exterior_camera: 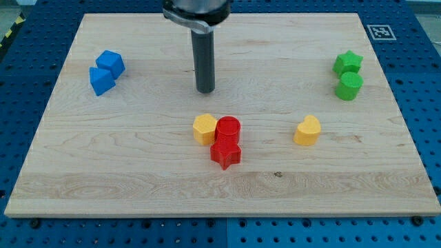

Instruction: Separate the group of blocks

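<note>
A group of three blocks sits just below the board's middle: a yellow hexagonal block [204, 128], a red cylinder [228, 128] touching its right side, and a red star-shaped block [225, 153] touching the cylinder from below. My tip [205, 89] is above the group, about a block's width above the yellow block, not touching any block. The rod rises toward the view's top.
Two blue blocks [106, 71] touch each other at the upper left. A green star [348, 63] and a green cylinder [349, 86] touch at the upper right. A lone yellow block [307, 131] lies right of the group. The wooden board [138, 186] lies on a blue perforated table.
</note>
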Motion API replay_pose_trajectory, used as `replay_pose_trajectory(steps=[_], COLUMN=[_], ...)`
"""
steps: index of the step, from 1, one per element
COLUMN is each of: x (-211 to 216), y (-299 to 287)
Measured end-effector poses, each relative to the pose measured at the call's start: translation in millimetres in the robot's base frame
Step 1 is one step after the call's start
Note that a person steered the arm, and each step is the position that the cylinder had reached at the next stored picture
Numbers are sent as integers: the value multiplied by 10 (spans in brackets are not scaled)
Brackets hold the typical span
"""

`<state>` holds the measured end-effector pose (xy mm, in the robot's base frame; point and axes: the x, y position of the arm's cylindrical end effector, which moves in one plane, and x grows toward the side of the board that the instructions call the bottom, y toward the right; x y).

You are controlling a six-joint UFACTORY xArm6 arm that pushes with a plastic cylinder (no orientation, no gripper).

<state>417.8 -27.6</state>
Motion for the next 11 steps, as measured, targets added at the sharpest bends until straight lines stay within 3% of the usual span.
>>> replay_pose_trajectory(steps=[6,11], x=[639,910], y=[257,388])
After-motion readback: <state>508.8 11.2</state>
